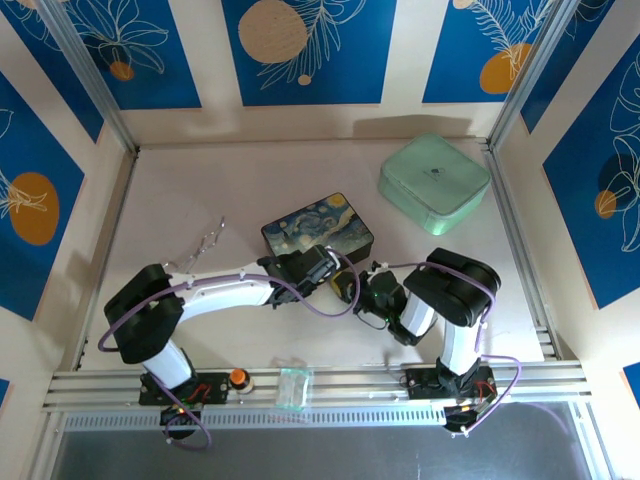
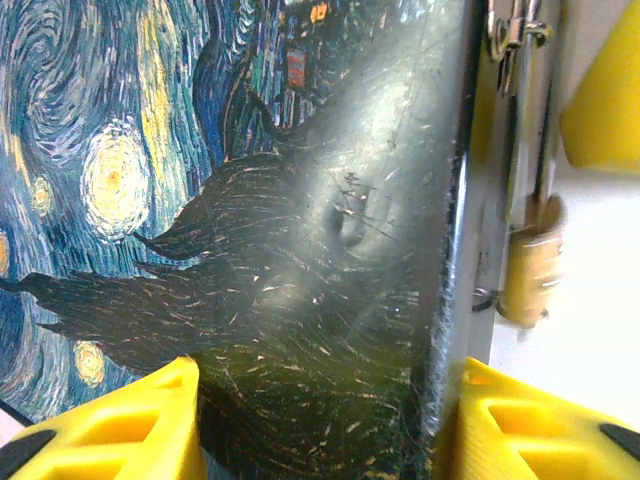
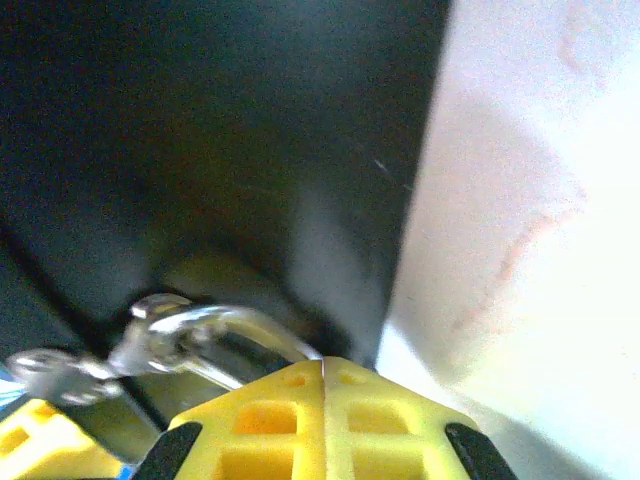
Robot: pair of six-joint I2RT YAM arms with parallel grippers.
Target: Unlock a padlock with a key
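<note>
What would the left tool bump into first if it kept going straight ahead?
Probably the starry-night box: its dark lid sits straight ahead of the left tool, between its fingers. How close is unclear.

The box (image 2: 300, 250) has a glossy painted lid, and its dark part is covered in fine scratches around a small dent. The padlock (image 2: 530, 275) looks like brass-coloured metal with a dull sheen. The key ring (image 3: 200, 335) is bright, polished silver metal. The fingers (image 2: 110, 425) of the left gripper (image 2: 320, 440) and the fingers (image 3: 270, 430) of the right gripper (image 3: 322, 375) are smooth, matt yellow plastic. The table (image 1: 200, 200) is pale, smooth and matt. The mint-green container (image 1: 433, 183) at the far right looks like smooth plastic.
</note>
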